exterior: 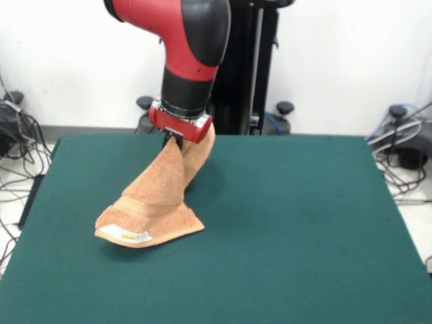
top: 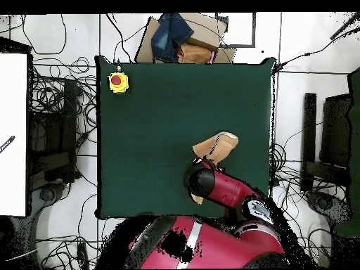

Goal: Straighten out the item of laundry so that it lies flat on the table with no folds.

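- Front view: the end effector (exterior: 177,139) pinches the tan-orange towel (exterior: 156,202) by its top, lifting it into a draped cone.
- Its lower end rests folded on the green tabletop (exterior: 290,229), border band and white label (exterior: 133,235) facing the camera (label creased).
- Overhead view: the towel (top: 216,146) lies nearer the robot's edge and the right edge, partly under the arm (top: 221,188).

I can read no words, numbers or brands anywhere here. The small white label (exterior: 133,236) on the towel (exterior: 156,202) carries yellowish marks, but they are too small for me to make out.
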Motion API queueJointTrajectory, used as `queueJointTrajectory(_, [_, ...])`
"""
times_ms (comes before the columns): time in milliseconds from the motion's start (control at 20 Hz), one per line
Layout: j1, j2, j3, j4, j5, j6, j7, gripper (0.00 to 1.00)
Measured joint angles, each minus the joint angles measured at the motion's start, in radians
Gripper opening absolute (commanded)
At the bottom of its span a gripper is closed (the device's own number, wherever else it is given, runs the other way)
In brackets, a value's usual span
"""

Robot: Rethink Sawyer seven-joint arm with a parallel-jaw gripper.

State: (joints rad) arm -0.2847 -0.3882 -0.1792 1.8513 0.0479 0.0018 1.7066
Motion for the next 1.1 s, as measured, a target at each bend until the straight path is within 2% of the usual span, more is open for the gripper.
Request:
queueJointTrajectory(150, [0.019,-0.005,-0.003,-0.001,0.041,0.024,0.0,0.0])
queueJointTrajectory(350, [0.089,-0.007,-0.026,-0.021,0.12,0.1,0.001,0.0])
queueJointTrajectory(500, [0.171,-0.007,-0.054,-0.058,0.181,0.196,0.005,0.0])
queueJointTrajectory(700, [0.235,-0.007,-0.075,-0.11,0.217,0.296,0.006,0.0])
queueJointTrajectory(900, [0.237,-0.009,-0.078,-0.135,0.225,0.326,0.006,0.0])
queueJointTrajectory(1100, [0.196,-0.013,-0.077,-0.137,0.224,0.322,0.006,0.0])
